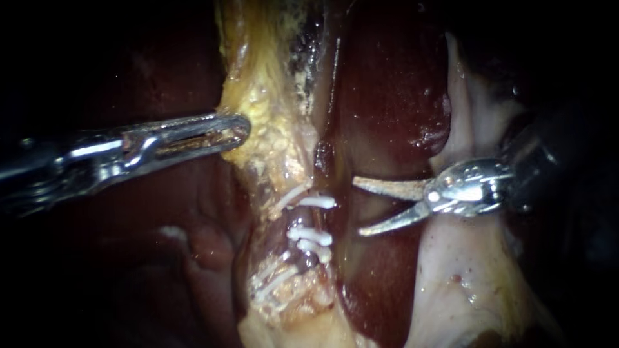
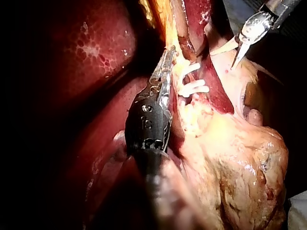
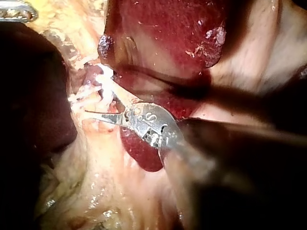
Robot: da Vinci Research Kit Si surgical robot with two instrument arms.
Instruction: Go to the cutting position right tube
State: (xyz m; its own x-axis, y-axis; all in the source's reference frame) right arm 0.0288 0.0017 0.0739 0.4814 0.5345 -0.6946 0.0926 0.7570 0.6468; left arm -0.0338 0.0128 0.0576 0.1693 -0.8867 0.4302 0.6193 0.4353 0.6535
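Observation:
A thin tube (image 1: pixel 302 219) runs down the middle of the endoscope view with several white clips (image 1: pixel 314 237) across it. I cannot tell if it is the right tube. My right instrument (image 1: pixel 358 207) comes in from the right, its two pointed blades open. The blade tips stand just right of the clips and touch nothing. My left instrument (image 1: pixel 240 127) is shut on the yellow fatty tissue (image 1: pixel 271 122) above the clips. The left wrist view shows those jaws (image 2: pixel 167 56) on the yellow strand beside the clips (image 2: pixel 194 88). In the right wrist view the blades (image 3: pixel 96 115) point at the clips (image 3: pixel 91 94).
Dark red liver (image 1: pixel 387 96) lies behind and right of the tube. Pale whitish tissue (image 1: pixel 451 277) lies under my right instrument's shaft. Yellow fat (image 1: pixel 290 296) bulges below the lowest clips. The left side is dark.

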